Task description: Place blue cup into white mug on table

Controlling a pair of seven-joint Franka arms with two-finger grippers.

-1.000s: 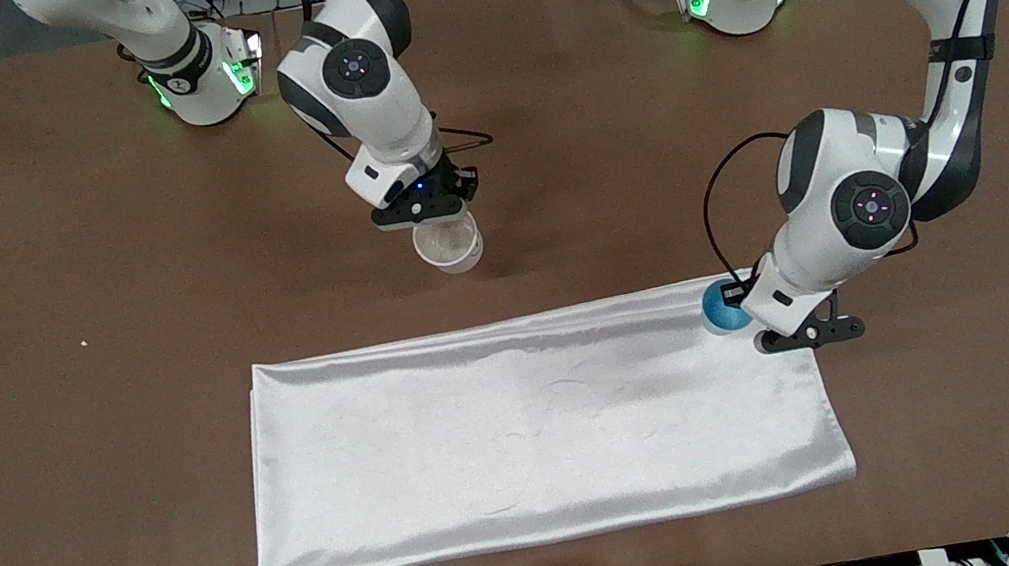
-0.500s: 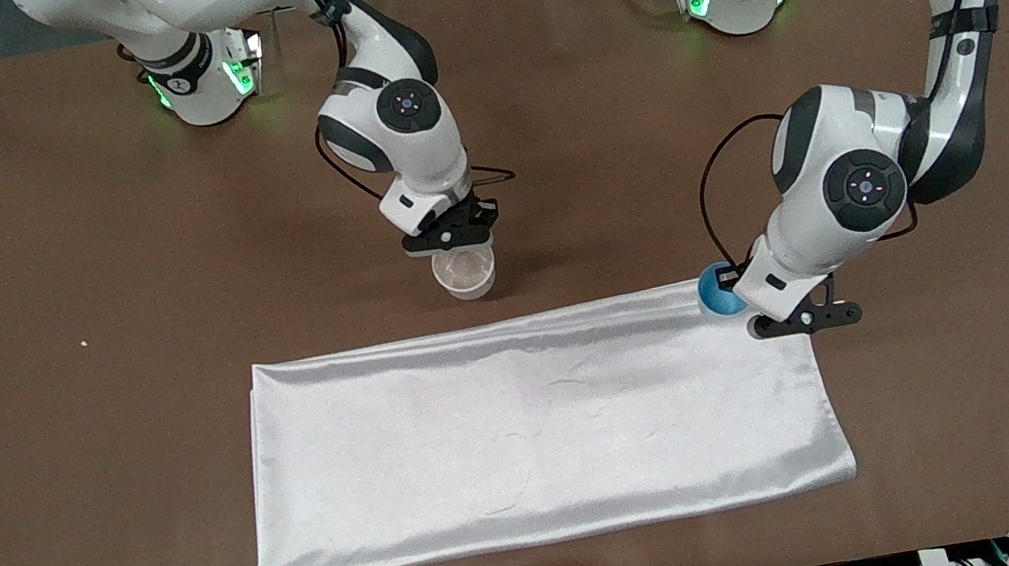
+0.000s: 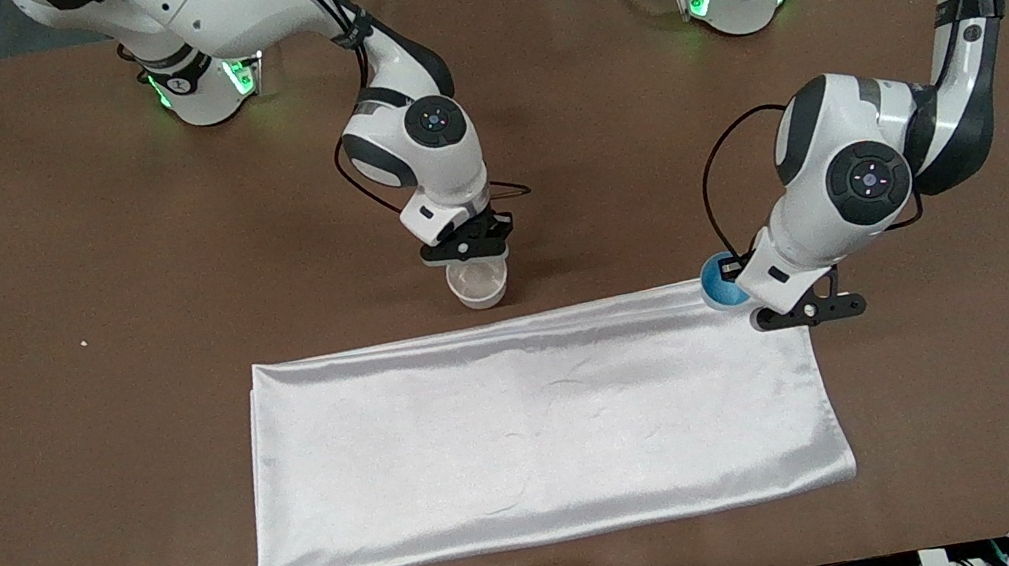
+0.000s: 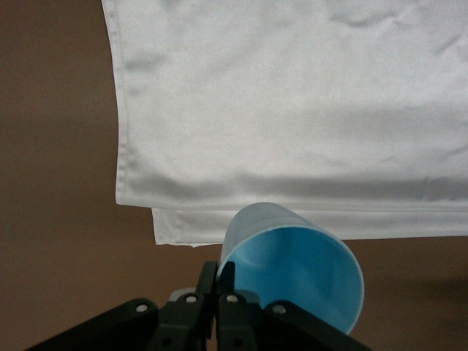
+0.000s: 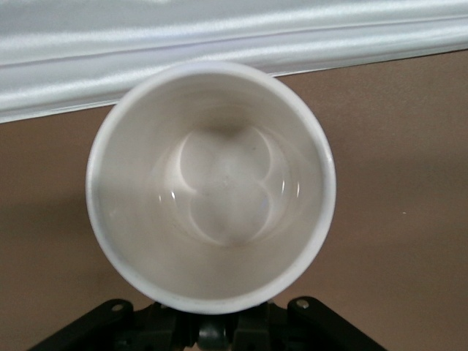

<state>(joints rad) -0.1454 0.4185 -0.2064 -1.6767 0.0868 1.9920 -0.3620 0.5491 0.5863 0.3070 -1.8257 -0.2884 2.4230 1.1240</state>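
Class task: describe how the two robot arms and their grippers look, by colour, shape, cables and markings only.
Both arms are glossy white, rounded segments with dark grey joints and round joint caps. Green lights glow at their bases. Black cables loop to each wrist. The left gripper and right gripper are flat black.

Left arm: reaches down from its base, elbow bent, wrist angled.
Left claw (image 3: 737, 295): fingers clamped together on a rim.
Right arm: stretched toward mid-counter.
Right claw (image 3: 467, 259): pointing down, gripping.
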